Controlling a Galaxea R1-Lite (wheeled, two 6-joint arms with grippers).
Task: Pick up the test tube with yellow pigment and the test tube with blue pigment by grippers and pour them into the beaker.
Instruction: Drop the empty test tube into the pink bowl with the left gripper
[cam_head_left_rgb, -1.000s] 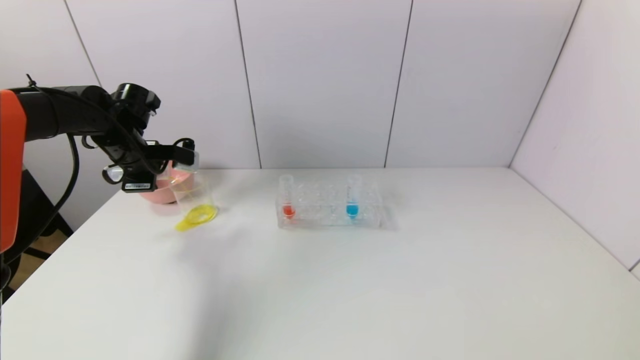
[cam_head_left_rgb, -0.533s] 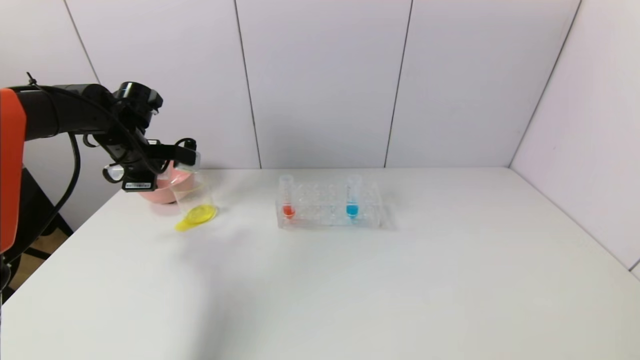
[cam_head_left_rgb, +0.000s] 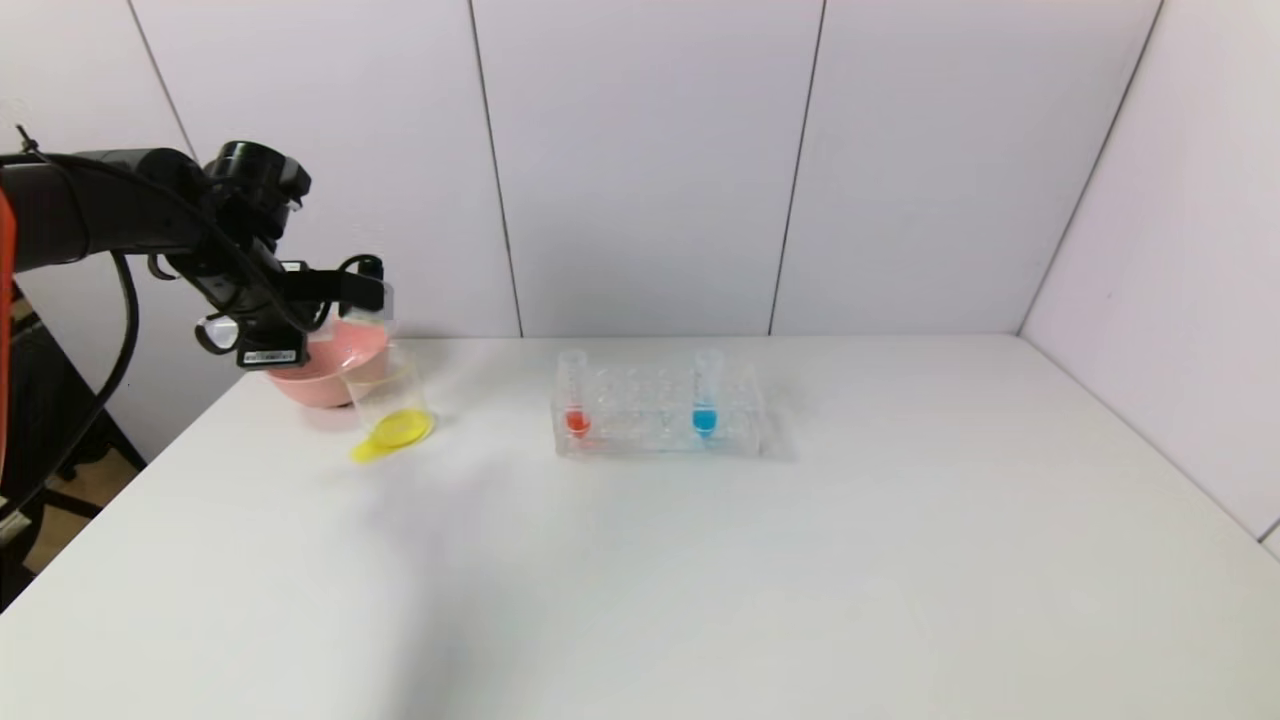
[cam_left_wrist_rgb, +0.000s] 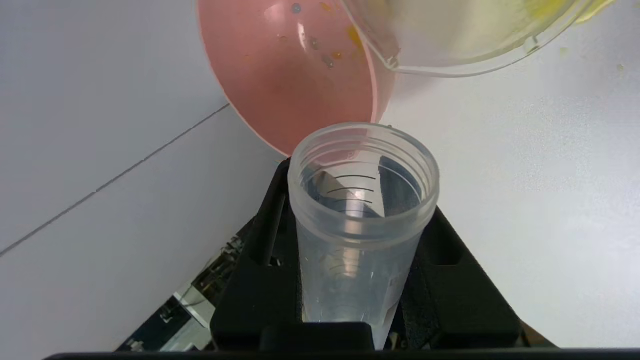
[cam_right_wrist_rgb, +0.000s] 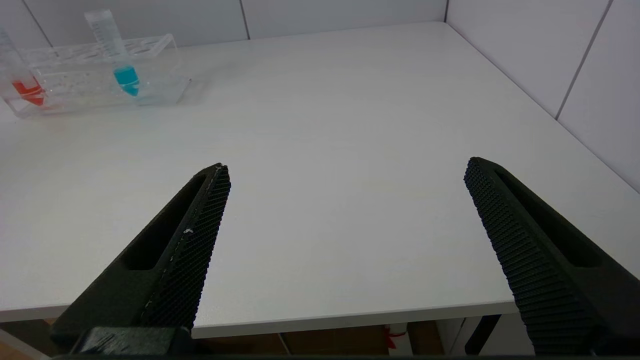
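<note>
Now your left gripper (cam_head_left_rgb: 362, 300) is pinching the empty test tube with yellow pigment (cam_left_wrist_rgb: 359, 210) up in the air.

You hold it above the pink bowl (cam_head_left_rgb: 322, 368) and the beaker (cam_head_left_rgb: 388, 396), at the far left of the white table (cam_head_left_rgb: 700, 560). You can see the tube's open mouth, and it looks clear inside, with a black finger (cam_left_wrist_rgb: 252, 260) pressed on each side. Yellow liquid sits in the bottom of the beaker, and the beaker stands just beside the bowl. Your test tube with blue pigment (cam_head_left_rgb: 706, 392) stands upright in the clear rack (cam_head_left_rgb: 660, 412), near the rack's right end. A red tube (cam_head_left_rgb: 574, 392) stands near its left end. Your right gripper (cam_right_wrist_rgb: 345, 185) waits in the air by the table's near edge, well apart from the rack, with its fingers spread wide.
</note>
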